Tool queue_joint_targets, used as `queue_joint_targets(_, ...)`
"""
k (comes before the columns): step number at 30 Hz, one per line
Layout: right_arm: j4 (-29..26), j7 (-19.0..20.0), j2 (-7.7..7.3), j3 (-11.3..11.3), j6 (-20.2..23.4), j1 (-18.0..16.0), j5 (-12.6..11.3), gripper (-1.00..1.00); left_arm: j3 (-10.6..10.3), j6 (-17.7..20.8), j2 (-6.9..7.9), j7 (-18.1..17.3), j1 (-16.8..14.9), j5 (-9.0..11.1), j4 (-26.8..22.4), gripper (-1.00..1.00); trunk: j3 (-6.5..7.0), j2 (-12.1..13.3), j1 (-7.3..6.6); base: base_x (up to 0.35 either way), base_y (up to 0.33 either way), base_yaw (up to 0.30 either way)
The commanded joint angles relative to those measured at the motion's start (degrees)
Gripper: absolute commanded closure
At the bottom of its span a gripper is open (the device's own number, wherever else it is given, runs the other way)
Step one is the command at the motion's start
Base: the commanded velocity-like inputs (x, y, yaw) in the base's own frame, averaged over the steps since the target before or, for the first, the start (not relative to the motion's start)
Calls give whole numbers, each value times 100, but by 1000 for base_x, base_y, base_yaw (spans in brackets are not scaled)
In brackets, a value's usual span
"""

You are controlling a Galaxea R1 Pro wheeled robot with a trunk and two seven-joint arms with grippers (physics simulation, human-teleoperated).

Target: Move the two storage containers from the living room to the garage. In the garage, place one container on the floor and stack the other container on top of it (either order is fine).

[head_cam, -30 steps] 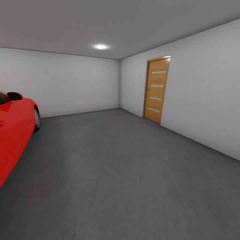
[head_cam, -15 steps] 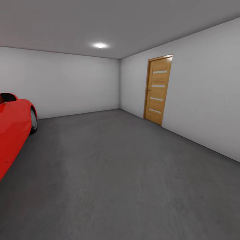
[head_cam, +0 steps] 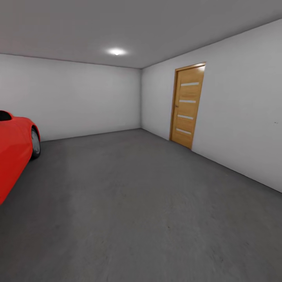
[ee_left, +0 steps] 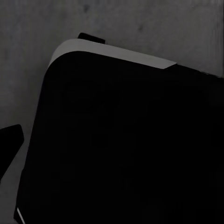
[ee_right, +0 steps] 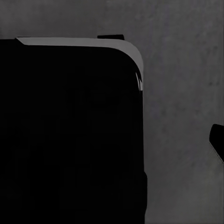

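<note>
I am in the garage, a bare room with white-grey walls and a dark grey floor. The two storage containers are out of view, and so is the living room. In the left wrist view a dark fingertip pokes in at the picture's edge beside a large black rounded body over the grey floor. The right wrist view has a similar dark fingertip next to the same kind of black body. Neither wrist view lets me judge how the jaws stand.
A red car stands along the left side. A wooden slatted door, closed, is set in the right wall. The back wall lies ahead, with a wide stretch of floor between the car and the right wall.
The whole head picture has shifted: the car slides toward the left edge and the door sits slightly farther right and larger, so the camera has moved. Nothing in the room itself has moved.
</note>
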Motion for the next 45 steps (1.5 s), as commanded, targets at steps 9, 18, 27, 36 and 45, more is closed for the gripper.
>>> queue_joint_targets(9,3,-1,1,-7,-26,-1,-16,-100,26,-4,-2,1,-3,-2,3,-100,-5,-2,3,325,0,0)
queue_joint_targets(18,3,5,-10,-7,-9,-1,-12,-100,29,-17,-2,4,-3,3,3,-100,-5,-2,3,325,0,0)
queue_joint_targets(27,-13,0,27,3,-16,-1,20,-100,38,-75,-2,10,-3,21,10,-100,-5,-2,3,325,0,0)
queue_joint_targets(36,-15,-1,28,28,-66,-1,36,-100,59,-89,-2,10,-3,71,12,-100,-5,-2,3,325,0,-19)
queue_joint_targets(45,-15,-1,46,28,-70,-1,37,-100,60,-87,-2,10,-3,77,12,-100,-5,-2,3,325,0,-216)
